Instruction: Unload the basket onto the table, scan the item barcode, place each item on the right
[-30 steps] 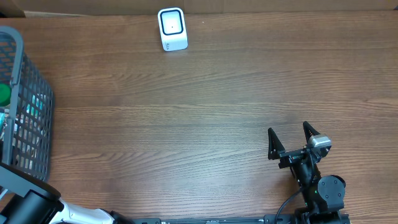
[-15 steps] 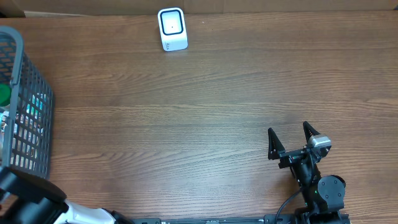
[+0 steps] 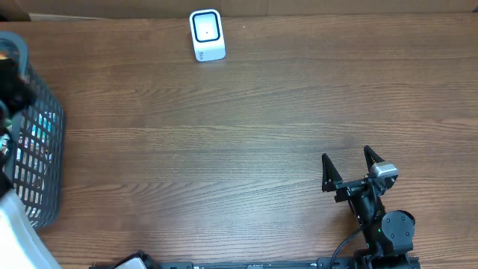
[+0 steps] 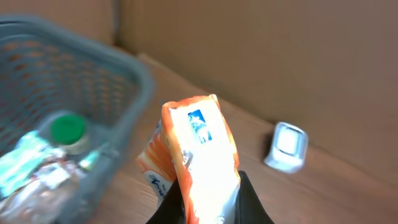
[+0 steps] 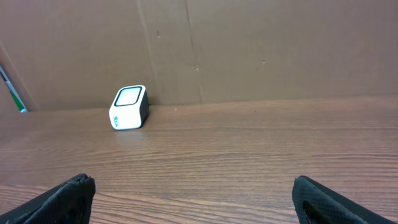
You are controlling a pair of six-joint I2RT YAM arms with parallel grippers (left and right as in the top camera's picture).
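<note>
One wooden table (image 3: 261, 127) fills the overhead view, with a cardboard wall (image 5: 249, 50) behind it. One grey mesh basket (image 3: 41, 142) stands at the left edge, cut off by the frame. It holds a green-capped bottle (image 4: 67, 129) and crinkled wrappers (image 4: 31, 180) too blurred to count. There are two arms. The left gripper (image 4: 210, 202) is clamped on one orange packet (image 4: 199, 149), raised beside the basket (its face glares white, no barcode legible). The right gripper (image 3: 348, 166) sits near the front edge, its jaws spread wide and holding nothing. One white scanner (image 3: 207, 34) stands at the far edge, in plain sight past the packet.
</note>
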